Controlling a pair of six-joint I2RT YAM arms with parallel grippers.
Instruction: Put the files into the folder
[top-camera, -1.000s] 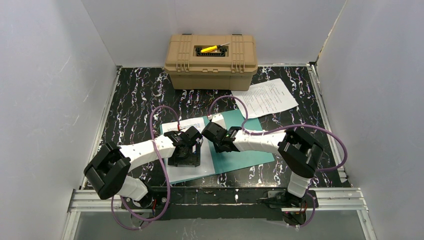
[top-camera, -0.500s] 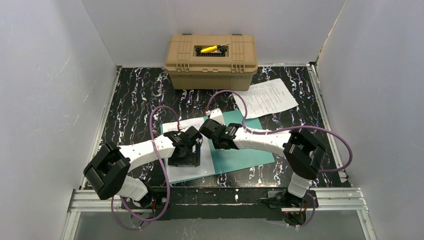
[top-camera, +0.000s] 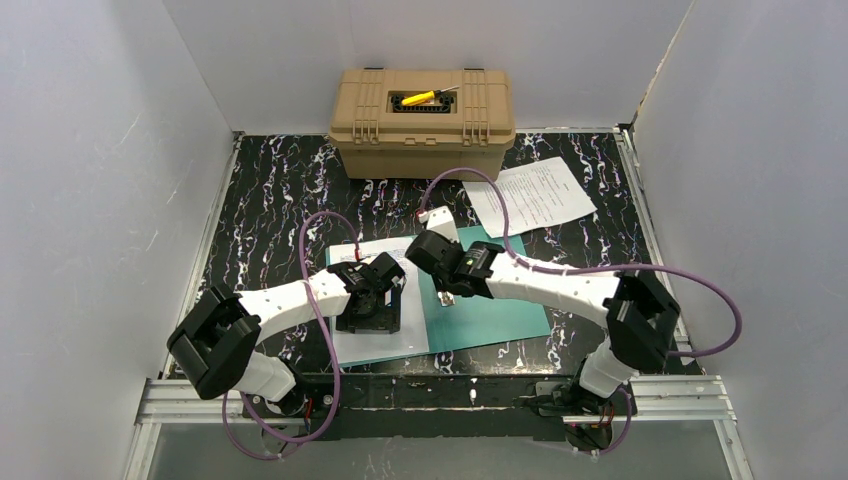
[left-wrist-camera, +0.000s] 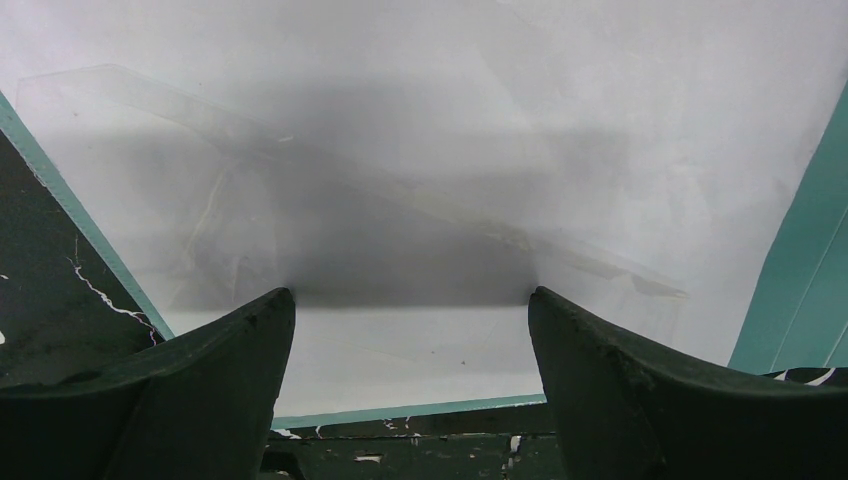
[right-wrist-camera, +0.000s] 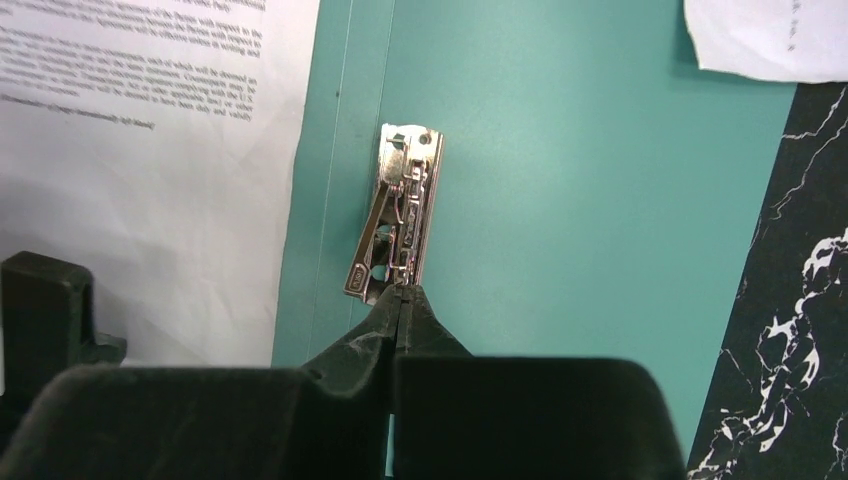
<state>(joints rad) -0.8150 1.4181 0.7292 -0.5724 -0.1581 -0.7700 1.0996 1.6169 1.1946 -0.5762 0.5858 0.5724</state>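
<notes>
A teal folder (top-camera: 500, 312) lies open on the table. One white printed sheet (top-camera: 375, 338) lies on its left leaf. My left gripper (top-camera: 368, 310) is open, with both fingertips pressed down on that sheet (left-wrist-camera: 450, 150); its midpoint lies over the paper (left-wrist-camera: 410, 295). A second printed sheet (top-camera: 530, 195) lies loose behind the folder, its corner over the folder's far edge (right-wrist-camera: 770, 35). My right gripper (top-camera: 447, 287) is shut, with its tips (right-wrist-camera: 402, 292) raised above the folder's metal clip (right-wrist-camera: 405, 200).
A tan toolbox (top-camera: 422, 125) stands at the back with a yellow tool (top-camera: 420, 97) in its lid recess. White walls close in the left, right and back. Black marbled tabletop (top-camera: 270, 200) shows around the folder.
My right gripper has risen above the folder's spine. The folder's right leaf has shifted a little nearer. The left gripper has stayed on the sheet.
</notes>
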